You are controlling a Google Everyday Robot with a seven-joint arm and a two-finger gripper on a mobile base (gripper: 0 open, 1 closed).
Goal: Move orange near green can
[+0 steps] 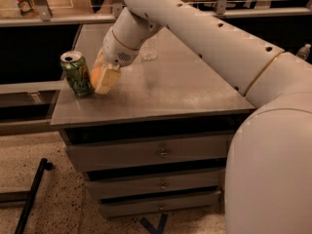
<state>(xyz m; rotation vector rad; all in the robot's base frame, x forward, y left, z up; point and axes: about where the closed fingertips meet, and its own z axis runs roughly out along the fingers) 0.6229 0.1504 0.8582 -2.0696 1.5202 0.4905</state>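
Note:
The green can (pixel 77 74) stands upright near the left front corner of the grey cabinet top (pixel 170 91). It is green with dark and pale markings and a silver top. My gripper (pixel 103 78) is low over the top, just right of the can. The orange (pixel 96 74) sits between the pale fingers (pixel 108 80); only its left side shows. The orange is almost touching the can's right side. The gripper is opening around the orange.
A clear plastic water bottle (pixel 148 52) is partly hidden behind my arm at the middle of the top. The cabinet has several drawers (pixel 161 152) below. A shelf rail (pixel 58 18) runs behind. A black bar (pixel 31 199) lies on the floor at the lower left.

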